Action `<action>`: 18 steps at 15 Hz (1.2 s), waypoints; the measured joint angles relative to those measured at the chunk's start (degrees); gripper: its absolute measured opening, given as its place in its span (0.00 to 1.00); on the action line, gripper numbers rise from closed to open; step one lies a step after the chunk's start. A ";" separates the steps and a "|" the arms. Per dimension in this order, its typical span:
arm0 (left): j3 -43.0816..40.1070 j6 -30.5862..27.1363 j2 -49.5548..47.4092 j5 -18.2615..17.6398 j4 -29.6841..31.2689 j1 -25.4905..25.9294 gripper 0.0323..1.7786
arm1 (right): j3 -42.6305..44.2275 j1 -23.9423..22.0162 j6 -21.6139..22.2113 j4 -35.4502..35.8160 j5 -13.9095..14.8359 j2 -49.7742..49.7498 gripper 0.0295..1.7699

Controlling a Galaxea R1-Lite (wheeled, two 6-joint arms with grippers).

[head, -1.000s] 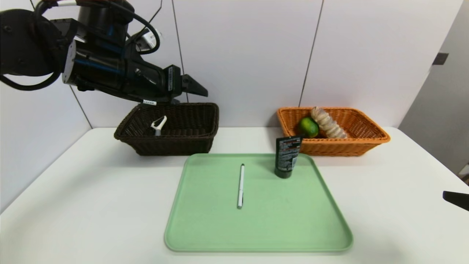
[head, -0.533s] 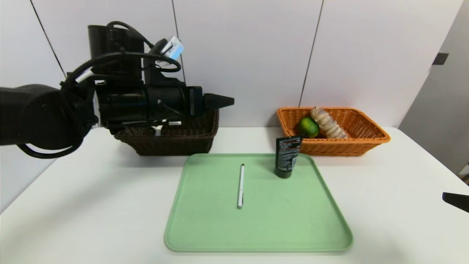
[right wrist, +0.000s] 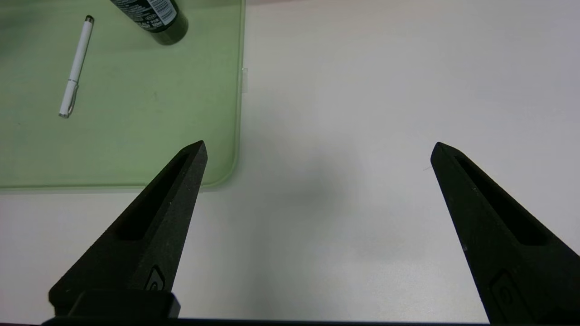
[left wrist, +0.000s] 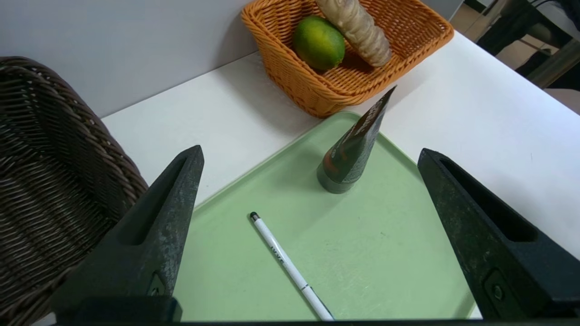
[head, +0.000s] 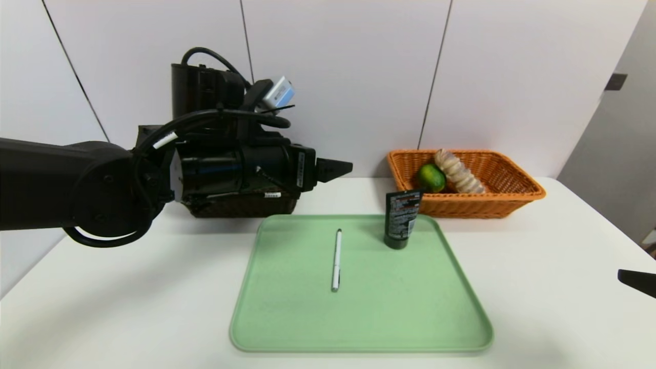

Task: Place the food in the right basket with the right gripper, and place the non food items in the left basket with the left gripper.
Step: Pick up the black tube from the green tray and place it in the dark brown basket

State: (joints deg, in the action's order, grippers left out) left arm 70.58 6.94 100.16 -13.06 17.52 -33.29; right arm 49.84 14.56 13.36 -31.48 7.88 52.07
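Fingers [left wrist: 167,217] spread, empty — left gripper [head: 333,169] faces the tube [head: 402,219], four o'clock; next, the grab.

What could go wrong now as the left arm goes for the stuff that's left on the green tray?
1. The black tube stands upright on its cap near the tray's far edge; a sideways bump from the open left gripper could topple it toward the orange basket.
2. The pen lies flat on the green tray; thin and round, it may roll or slip from the fingers.
3. The arm hangs in front of the dark basket, so swinging could clip its rim.
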 joint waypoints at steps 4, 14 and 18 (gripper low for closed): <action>-3.47 0.83 0.78 5.92 5.63 -1.82 0.95 | -0.17 0.00 0.02 0.04 -0.02 -0.02 0.97; -10.01 2.21 5.81 -7.63 22.48 -6.67 0.95 | -2.43 0.00 0.02 0.02 -0.02 -0.89 0.97; -10.31 0.72 9.98 -11.86 30.85 -5.99 0.95 | -3.08 0.00 0.11 0.02 -0.02 -1.18 0.97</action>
State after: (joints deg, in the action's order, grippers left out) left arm 60.27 7.66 110.14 -24.92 48.37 -39.28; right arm 46.75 14.56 13.47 -31.45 7.85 50.88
